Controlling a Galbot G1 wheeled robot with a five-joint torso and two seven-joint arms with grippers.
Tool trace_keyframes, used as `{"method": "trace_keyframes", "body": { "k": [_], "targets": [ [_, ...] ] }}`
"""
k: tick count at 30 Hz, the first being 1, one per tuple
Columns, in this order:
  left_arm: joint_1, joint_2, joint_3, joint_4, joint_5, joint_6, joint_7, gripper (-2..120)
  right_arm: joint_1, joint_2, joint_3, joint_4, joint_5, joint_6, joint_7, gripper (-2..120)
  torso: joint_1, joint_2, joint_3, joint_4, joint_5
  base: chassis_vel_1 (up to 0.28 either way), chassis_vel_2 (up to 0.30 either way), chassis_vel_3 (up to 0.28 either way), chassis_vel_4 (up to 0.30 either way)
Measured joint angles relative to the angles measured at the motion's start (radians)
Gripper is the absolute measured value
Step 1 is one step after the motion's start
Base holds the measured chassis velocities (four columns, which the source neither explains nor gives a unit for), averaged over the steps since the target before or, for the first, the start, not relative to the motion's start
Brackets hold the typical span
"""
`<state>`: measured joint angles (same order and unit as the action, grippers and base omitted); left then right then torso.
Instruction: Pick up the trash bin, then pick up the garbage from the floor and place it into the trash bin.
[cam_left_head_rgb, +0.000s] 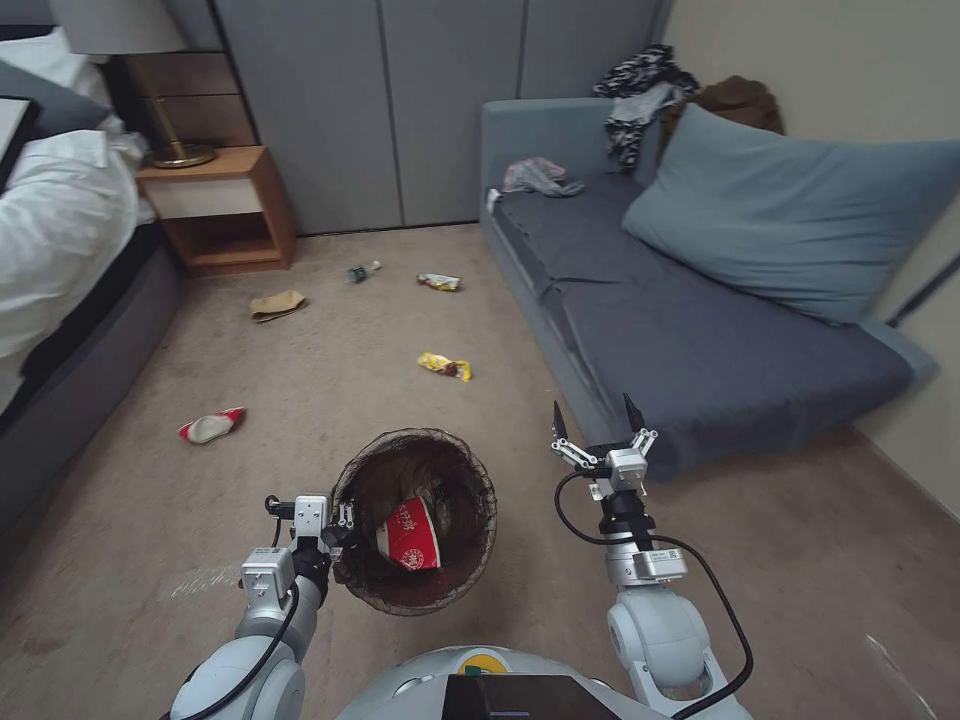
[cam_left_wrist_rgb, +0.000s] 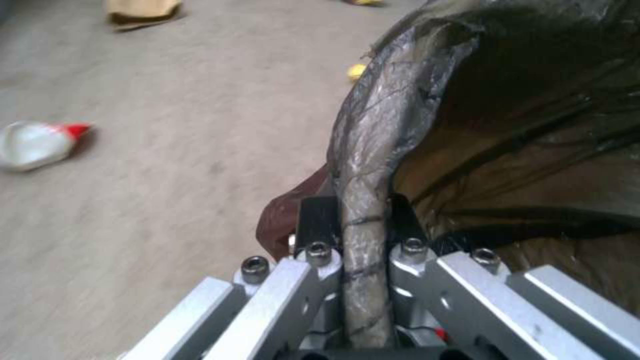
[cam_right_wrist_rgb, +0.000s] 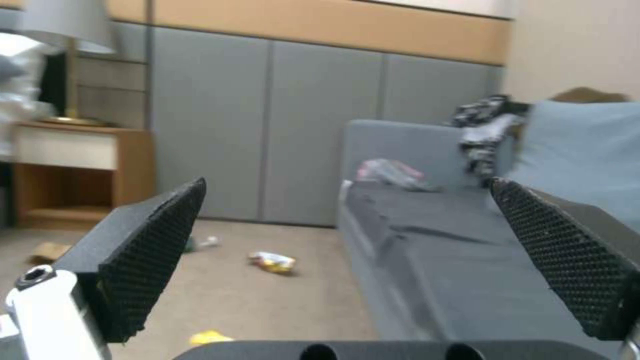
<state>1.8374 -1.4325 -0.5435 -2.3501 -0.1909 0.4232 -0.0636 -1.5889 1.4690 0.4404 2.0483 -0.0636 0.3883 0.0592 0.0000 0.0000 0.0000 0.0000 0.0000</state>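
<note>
Clamped on the rim of the trash bin (cam_left_head_rgb: 415, 520), the left end effector (cam_left_head_rgb: 340, 522) holds it off the floor with a red-and-white cup (cam_left_head_rgb: 410, 535) inside. Beside the bin, the right end effector (cam_left_head_rgb: 598, 420) gapes wide, empty. Keep the bin level (rim grip looks thin) while approaching the yellow wrapper (cam_left_head_rgb: 445, 366) beyond it.

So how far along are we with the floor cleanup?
Done: the left gripper holds the trash bin by its rim, and one red-and-white cup is inside. In hand: nothing, the right gripper is open beside the sofa. Left: flattened cup, two wrappers, bottle, paper bag.
</note>
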Motion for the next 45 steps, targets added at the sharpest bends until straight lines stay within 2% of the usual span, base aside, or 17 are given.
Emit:
{"method": "trace_keyframes", "body": {
  "k": [27, 29, 34, 45],
  "targets": [
    [-0.014, 0.000, 0.003, 0.021, 0.011, -0.016, 0.009, 2, -0.009, 0.012, 0.000, 0.004, -0.006, 0.002, -0.006, 100, 0.000, 0.000, 0.000, 0.0000, 0.0001, 0.121, 0.120, 0.121, 0.124],
    [-0.021, 0.000, 0.004, 0.033, 0.021, -0.050, 0.020, 2, -0.012, 0.008, 0.004, 0.008, -0.006, 0.003, -0.006, 100, 0.000, 0.000, 0.000, 0.0004, 0.0000, 0.031, 0.037, 0.016, 0.033],
    [-0.034, -0.001, 0.011, 0.039, 0.018, -0.055, 0.020, 2, -0.020, 0.008, 0.021, 0.012, -0.005, 0.009, -0.006, 100, 0.000, 0.000, 0.000, -0.0004, 0.0000, 0.000, 0.000, 0.000, 0.000],
    [-0.042, 0.000, 0.013, 0.037, 0.015, -0.054, 0.019, 2, -0.024, 0.021, 0.051, 0.006, -0.016, 0.009, 0.020, 100, 0.000, 0.000, 0.000, 0.0000, 0.0001, 0.000, 0.000, 0.000, 0.000]
  ]
}}
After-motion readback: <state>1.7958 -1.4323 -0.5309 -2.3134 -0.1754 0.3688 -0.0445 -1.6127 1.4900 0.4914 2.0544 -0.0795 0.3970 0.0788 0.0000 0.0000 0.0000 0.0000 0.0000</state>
